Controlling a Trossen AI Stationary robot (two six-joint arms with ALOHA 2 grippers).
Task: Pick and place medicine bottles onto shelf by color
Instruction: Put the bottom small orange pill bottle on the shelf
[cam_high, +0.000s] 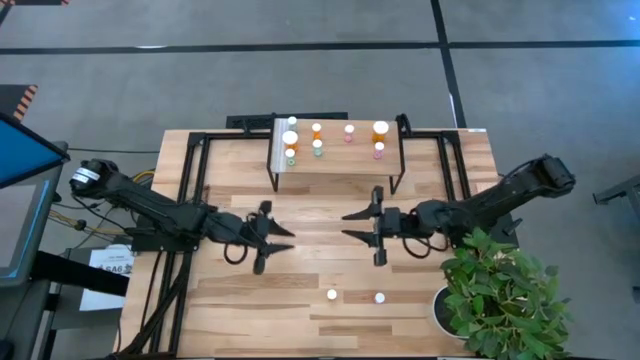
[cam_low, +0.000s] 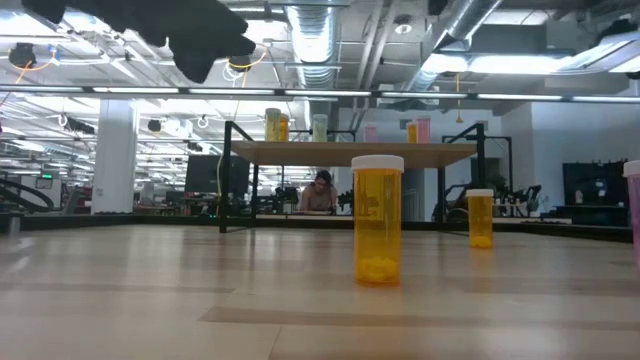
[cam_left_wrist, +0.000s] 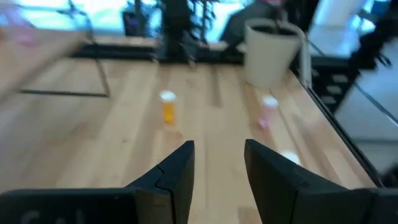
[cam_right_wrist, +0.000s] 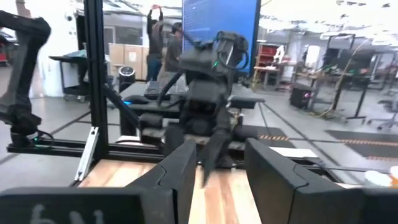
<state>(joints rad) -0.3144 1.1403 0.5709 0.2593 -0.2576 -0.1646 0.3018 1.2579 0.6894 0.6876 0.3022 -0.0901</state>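
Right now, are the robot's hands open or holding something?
Left gripper: open, holding nothing.
Right gripper: open, holding nothing.

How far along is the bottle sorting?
Mostly done: about eight bottles stand on the shelf, roughly grouped by color. In hand: nothing; the left claw and right claw are both open and empty above mid-table. Left: three bottles on the tabletop, two orange ones and a pink one, near the potted plant.
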